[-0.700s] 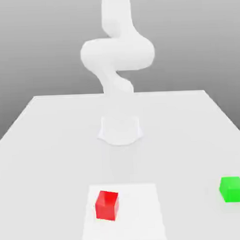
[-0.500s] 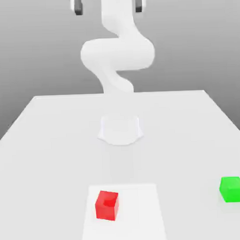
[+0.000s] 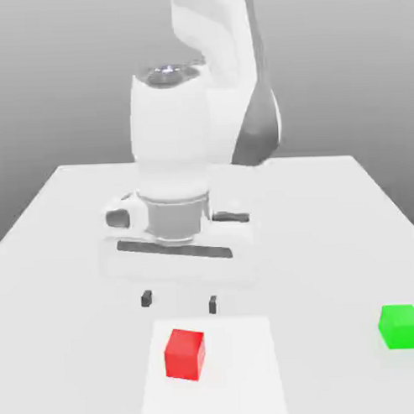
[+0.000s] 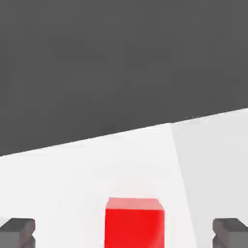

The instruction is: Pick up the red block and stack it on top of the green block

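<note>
1. One white table point(image 3: 69, 249) carries the whole scene; its near edge is cut off by the bottom of the exterior view, and a paler square patch point(image 3: 241, 369) on it also runs out of the picture there.
2. The arm point(image 3: 199, 118) rises past the top of the exterior view, so its upper links are cut off, and its bulk hides the table's middle behind it.
3. The gripper point(image 3: 179, 301) hangs low over the table with its jaws spread wide apart and nothing between them. Of its fingertips point(image 3: 146, 298) only two small dark tips stand out below the white hand body. In the hand view the fingertips point(image 4: 17, 231) sit at the picture's edges and are partly cut off.
4. The red block point(image 3: 184, 355) rests on the paler patch, just in front of the gripper and apart from it. In the hand view the red block point(image 4: 134, 223) lies between the two tips, its lower part cut off.
5. The green block point(image 3: 402, 326) sits on the table, well apart from the red one, near the exterior view's right edge.
</note>
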`<action>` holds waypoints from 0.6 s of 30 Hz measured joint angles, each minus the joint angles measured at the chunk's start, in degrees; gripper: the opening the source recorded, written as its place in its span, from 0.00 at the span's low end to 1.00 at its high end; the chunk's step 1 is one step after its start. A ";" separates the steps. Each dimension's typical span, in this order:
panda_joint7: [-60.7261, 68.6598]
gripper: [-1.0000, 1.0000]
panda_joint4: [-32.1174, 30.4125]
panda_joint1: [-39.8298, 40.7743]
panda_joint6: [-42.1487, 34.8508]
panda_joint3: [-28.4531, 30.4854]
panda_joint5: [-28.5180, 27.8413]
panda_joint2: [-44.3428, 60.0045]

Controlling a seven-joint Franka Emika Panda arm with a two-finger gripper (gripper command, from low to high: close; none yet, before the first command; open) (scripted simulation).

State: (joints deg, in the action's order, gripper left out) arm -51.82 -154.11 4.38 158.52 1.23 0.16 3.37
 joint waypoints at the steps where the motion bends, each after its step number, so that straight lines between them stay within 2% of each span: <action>1: 0.05 0.50 -0.04 0.04 1.60 -0.06 0.16 2.08; 5: 0.38 0.50 0.86 0.26 8.51 -0.40 0.72 10.38; 6: 0.39 0.00 1.11 0.30 9.91 -0.46 0.76 12.07; 13: 0.30 0.00 1.13 0.45 10.16 -0.59 0.64 12.30; 18: -0.10 0.00 -0.19 0.54 2.53 -0.55 0.09 3.35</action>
State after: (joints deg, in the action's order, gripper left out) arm -51.92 -154.31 4.92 161.05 0.68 0.25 6.73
